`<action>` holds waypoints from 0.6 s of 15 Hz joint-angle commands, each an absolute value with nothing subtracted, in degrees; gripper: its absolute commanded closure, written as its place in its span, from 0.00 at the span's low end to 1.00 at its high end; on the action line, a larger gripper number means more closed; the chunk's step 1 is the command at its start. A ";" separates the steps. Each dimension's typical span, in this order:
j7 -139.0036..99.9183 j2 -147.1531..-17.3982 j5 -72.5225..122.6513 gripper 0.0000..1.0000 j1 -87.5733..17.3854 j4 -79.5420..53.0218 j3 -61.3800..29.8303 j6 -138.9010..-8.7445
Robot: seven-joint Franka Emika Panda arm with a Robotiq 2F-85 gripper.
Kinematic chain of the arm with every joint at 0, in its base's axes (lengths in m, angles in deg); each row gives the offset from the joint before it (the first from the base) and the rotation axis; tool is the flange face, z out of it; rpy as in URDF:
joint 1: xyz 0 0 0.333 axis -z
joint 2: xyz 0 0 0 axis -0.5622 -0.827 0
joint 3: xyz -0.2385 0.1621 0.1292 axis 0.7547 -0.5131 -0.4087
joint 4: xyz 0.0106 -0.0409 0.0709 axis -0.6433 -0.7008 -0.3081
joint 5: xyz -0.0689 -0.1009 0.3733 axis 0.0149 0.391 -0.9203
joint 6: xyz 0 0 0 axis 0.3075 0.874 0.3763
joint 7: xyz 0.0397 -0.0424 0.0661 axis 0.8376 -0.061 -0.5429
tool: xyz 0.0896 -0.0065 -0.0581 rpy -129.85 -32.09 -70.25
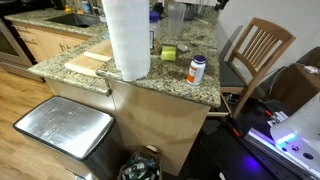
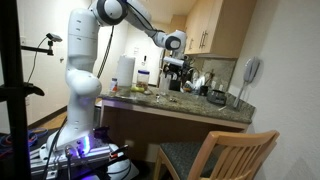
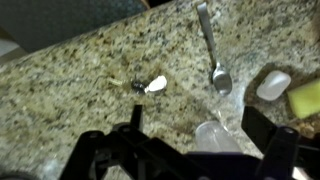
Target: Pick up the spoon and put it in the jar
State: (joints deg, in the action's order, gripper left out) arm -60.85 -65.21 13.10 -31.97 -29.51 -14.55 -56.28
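Spoon (image 3: 212, 50) lies flat on the granite counter (image 3: 80, 70), just ahead of the pincer (image 3: 193, 115), whose jaws stand wide apart and empty. Metal, stiff, light, likely slippery and low-lying: best pinched across the narrow handle, near its middle

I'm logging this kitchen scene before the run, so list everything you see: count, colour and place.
spoon: one, silver, flat on the counter
jar: one, clear, upright at the counter's back
bottle: one, white with orange label, near the counter's edge
paper towel roll: one, white, upright on the counter
sponge-like block: one, yellow-green, by the roll
cutting board: one, pale wood, on the counter
counter: one, speckled granite
bin: one, steel lid, on the floor
chair: one, wooden, beside the counter
arm: one, white
tool: one, black, open above the counter
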 commanded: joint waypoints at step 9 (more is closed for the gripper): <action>-62.92 -63.68 15.10 0.00 -32.26 -18.31 -14.95 -44.70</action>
State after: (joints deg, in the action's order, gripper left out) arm -62.02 -61.32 14.19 -32.09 -15.04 -14.49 -45.70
